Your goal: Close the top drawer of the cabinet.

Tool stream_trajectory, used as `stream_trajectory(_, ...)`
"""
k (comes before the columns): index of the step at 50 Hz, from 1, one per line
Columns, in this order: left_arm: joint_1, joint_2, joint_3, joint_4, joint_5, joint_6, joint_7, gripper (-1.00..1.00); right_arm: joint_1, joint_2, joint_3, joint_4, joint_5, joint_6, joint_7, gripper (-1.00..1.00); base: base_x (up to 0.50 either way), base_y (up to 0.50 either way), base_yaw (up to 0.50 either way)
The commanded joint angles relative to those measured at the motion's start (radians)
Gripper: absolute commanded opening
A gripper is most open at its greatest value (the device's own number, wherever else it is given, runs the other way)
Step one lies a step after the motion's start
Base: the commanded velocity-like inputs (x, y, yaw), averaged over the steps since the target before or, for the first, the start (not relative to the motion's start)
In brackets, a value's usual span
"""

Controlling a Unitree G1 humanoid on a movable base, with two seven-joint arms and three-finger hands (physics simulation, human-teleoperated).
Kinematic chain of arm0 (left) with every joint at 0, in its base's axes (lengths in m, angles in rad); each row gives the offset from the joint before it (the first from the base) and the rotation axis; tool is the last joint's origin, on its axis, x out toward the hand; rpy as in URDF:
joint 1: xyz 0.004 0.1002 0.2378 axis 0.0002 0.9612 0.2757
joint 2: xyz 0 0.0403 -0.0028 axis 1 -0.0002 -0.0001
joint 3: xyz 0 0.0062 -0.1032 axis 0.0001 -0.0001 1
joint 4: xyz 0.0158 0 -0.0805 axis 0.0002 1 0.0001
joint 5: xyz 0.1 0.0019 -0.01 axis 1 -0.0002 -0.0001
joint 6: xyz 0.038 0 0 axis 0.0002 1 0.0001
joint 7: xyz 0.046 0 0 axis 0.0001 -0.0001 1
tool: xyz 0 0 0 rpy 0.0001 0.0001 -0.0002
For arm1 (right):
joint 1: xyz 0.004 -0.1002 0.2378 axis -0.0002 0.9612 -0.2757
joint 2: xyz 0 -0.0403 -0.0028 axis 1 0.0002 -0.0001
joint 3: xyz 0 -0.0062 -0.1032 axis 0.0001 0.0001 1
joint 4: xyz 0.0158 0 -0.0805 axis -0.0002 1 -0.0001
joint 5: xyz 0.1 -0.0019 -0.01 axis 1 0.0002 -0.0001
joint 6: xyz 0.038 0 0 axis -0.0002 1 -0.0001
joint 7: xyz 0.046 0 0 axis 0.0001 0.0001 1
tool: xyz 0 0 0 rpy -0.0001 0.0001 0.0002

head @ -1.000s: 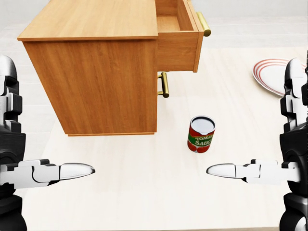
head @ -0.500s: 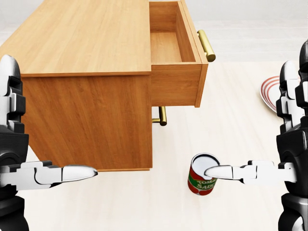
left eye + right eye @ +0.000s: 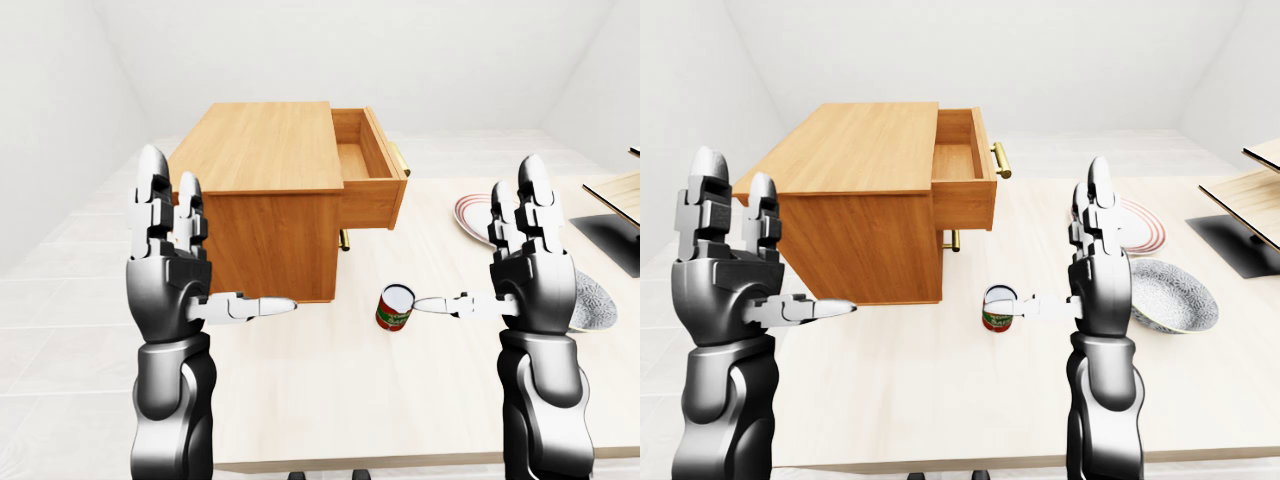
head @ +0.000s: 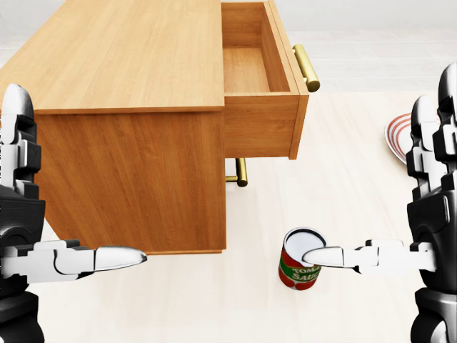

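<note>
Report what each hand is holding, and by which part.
Nothing is held. The left hand and right hand are both raised with fingers open; the right thumb overlaps the tomato sauce can without gripping it.

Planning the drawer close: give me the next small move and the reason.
Probably raise the right hand toward the top drawer front. The drawer stands pulled out, its brass handle facing that side; both hands are open and touching nothing, and the tomato sauce can sits below the path.

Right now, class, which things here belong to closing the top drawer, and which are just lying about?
Belong to the job:
cabinet
top drawer, pulled out
drawer handle

Lying about:
tomato sauce can
striped plate
grey bowl
</note>
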Motion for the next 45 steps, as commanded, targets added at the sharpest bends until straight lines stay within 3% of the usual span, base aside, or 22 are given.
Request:
stream_trajectory(1, 0.005, -0.002, -0.004, 0.005, 0.002, 0.0, -0.003, 1.0, -0.005, 0.004, 0.0, 0.008, -0.001, 0.0, -0.005, 1.0, 0.0, 0.0, 0.0)
stream_trajectory(5, 0.01, 0.006, -0.028, -0.023, 0.021, 0.0, -0.006, 1.0, -0.004, 0.003, 0.009, 0.01, -0.006, 0.0, -0.007, 1.0, 0.0, 0.0, 0.0)
stream_trajectory(33, 0.025, -0.003, -0.014, -0.066, 0.0, 0.0, -0.026, 1.0, -0.155, -0.007, 0.069, 0.311, 0.018, 0.0, -0.084, 1.0, 0.0, 0.0, 0.0)
stream_trajectory(45, 0.063, -0.012, -0.05, -0.056, 0.021, 0.0, -0.026, 1.0, -0.26, -0.006, 0.093, 0.505, 0.011, 0.0, -0.125, 1.0, 0.0, 0.0, 0.0)
